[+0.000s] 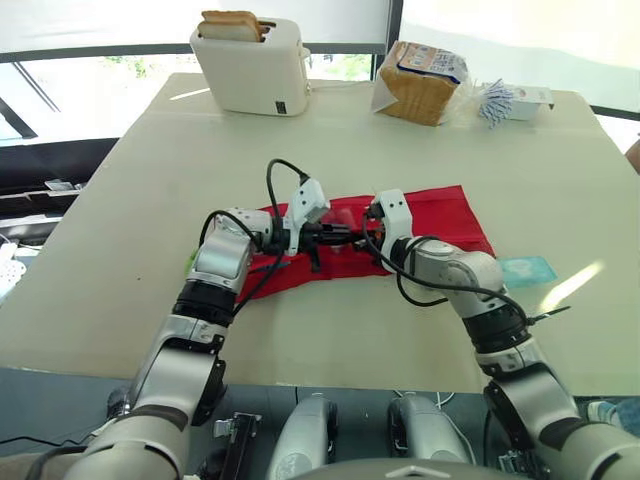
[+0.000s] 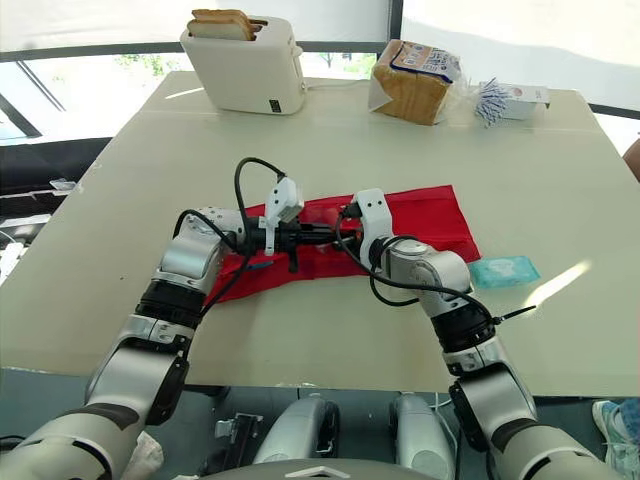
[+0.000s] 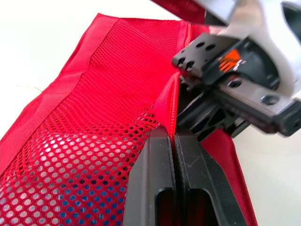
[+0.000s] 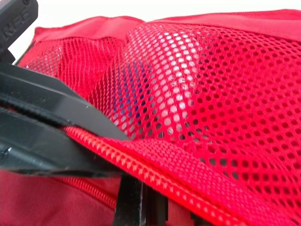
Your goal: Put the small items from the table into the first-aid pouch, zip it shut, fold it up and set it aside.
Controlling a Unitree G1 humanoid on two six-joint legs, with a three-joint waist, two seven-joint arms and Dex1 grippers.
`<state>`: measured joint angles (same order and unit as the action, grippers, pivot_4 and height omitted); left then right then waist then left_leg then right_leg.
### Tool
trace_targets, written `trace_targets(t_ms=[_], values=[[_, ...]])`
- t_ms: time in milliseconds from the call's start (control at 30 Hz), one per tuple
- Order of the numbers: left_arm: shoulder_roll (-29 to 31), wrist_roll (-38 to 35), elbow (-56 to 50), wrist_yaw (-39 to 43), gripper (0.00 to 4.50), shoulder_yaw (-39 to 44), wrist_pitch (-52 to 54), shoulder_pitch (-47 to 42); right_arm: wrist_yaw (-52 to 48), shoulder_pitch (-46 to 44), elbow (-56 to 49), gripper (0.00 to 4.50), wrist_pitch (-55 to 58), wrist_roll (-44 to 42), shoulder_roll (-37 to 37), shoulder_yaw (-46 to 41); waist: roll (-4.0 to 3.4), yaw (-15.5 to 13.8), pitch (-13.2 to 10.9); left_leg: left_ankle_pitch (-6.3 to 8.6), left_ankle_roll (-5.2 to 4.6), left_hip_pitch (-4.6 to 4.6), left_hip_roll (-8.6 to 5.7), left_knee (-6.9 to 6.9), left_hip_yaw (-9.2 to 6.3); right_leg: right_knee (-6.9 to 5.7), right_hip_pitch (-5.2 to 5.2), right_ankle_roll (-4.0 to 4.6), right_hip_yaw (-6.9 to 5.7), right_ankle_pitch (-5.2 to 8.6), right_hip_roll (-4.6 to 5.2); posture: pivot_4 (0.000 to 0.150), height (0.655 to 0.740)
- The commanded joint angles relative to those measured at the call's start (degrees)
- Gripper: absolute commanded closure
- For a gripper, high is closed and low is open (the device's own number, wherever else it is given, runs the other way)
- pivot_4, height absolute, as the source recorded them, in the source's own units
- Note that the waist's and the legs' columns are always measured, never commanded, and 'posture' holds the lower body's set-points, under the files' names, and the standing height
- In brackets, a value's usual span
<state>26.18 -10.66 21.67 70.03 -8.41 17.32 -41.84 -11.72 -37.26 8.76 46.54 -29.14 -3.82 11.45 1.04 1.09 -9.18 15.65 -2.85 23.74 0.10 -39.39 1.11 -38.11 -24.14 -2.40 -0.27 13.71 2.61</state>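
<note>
The left gripper [image 3: 174, 136] has its two black fingers pressed together on a mesh edge of the red first-aid pouch [image 1: 435, 215], right by the zip. The right gripper [image 1: 372, 245] meets it nearly tip to tip over the pouch's middle, and whether it grips I cannot tell. The pouch lies flat in the middle of the table [image 1: 150, 200], with a teal packet [image 1: 525, 270] just off its right end.

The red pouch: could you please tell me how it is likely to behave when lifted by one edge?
Probably floppy: the red pouch lies flat, and its mesh buckles where the left gripper pinches its edge. It would likely sag when lifted. Thin fabric suggests it is light.
</note>
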Motion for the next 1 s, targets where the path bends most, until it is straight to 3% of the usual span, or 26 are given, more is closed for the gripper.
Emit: trace_targets(t_ms=[33,133,167,300,400,600,800,967,1000], values=[[-0.27,-0.43,-1.12,0.02,4.5,-0.36,-0.59,-0.06,-5.37,1.38,-1.81,3.15,-1.6,-0.77,1.11,0.22,0.0,-0.03,0.0,0.0,0.0,0.0,0.0,0.0,0.0,0.0,0.0,0.0,0.0,0.0,0.01,0.15,0.74],[0.09,0.46,0.3,-0.82,4.5,-0.24,-1.43,-0.42,-7.7,4.49,-9.99,1.88,-1.14,-0.43,-2.88,-0.66,-0.02,-0.36,0.01,0.0,0.0,0.01,0.0,0.0,0.0,0.01,0.01,0.0,0.0,0.0,0.01,0.15,0.74],[0.21,0.67,0.82,-0.89,4.5,-0.24,-1.82,-0.54,-8.81,5.62,-14.15,1.74,-0.68,-1.25,-4.9,-1.55,-0.03,-0.69,0.01,0.0,0.0,0.01,-0.02,0.0,-0.01,0.01,0.01,0.0,-0.02,0.0,0.04,0.15,0.74],[0.72,1.18,2.22,-1.74,4.5,-0.2,-3.28,-0.71,-14.82,11.63,-31.63,0.31,5.48,-8.71,-15.54,-6.37,-0.09,-0.58,-0.03,0.02,-0.03,0.1,-0.07,-0.04,-0.01,0.09,0.0,-0.01,0.0,0.0,0.09,0.15,0.74],[0.73,1.71,3.04,-2.12,4.5,-0.53,-3.97,-1.08,-18.16,16.52,-41.32,0.31,10.03,-16.3,-23.46,-12.95,-0.07,-0.55,-0.02,0.15,-0.25,0.1,-0.03,0.0,-0.1,0.09,0.0,-0.01,-0.08,0.0,0.06,0.15,0.74],[0.83,2.7,3.87,-1.47,4.5,-1.34,-6.47,-1.68,-17.63,22.07,-49.85,0.31,12.2,-22.36,-30.65,-20.76,-0.07,-0.23,-0.03,0.17,-0.29,0.01,0.04,0.02,-0.08,0.05,0.03,0.0,-0.05,0.0,0.01,0.15,0.74],[0.44,2.24,3.31,-0.81,4.5,-1.09,-7.39,-4.07,-18.96,30.45,-57.59,0.31,7.49,-19.47,-37.77,-27.58,-0.06,-0.99,-0.04,0.17,-0.29,0.08,0.01,0.01,-0.12,0.11,0.04,0.0,-0.09,0.0,0.03,0.15,0.74],[-2.75,4.61,3.4,-3.87,4.5,-3.53,-8.53,-4.56,-24.45,41.09,-60.27,0.31,3.34,-22.01,-41.93,-40.54,-0.05,-1.98,-0.03,0.19,-0.32,0.0,-0.04,-0.05,-0.05,0.16,0.19,-0.02,-0.05,0.0,0.06,0.15,0.74],[-3.81,5.78,4.01,-5.2,4.5,-4.42,-8.89,-4.71,-26.13,43.67,-60.31,0.14,3.1,-22.97,-42.59,-44.42,-0.04,-1.96,-0.03,0.19,-0.33,-0.02,-0.05,-0.06,-0.08,0.18,0.25,-0.02,-0.07,0.0,0.06,0.15,0.74]])
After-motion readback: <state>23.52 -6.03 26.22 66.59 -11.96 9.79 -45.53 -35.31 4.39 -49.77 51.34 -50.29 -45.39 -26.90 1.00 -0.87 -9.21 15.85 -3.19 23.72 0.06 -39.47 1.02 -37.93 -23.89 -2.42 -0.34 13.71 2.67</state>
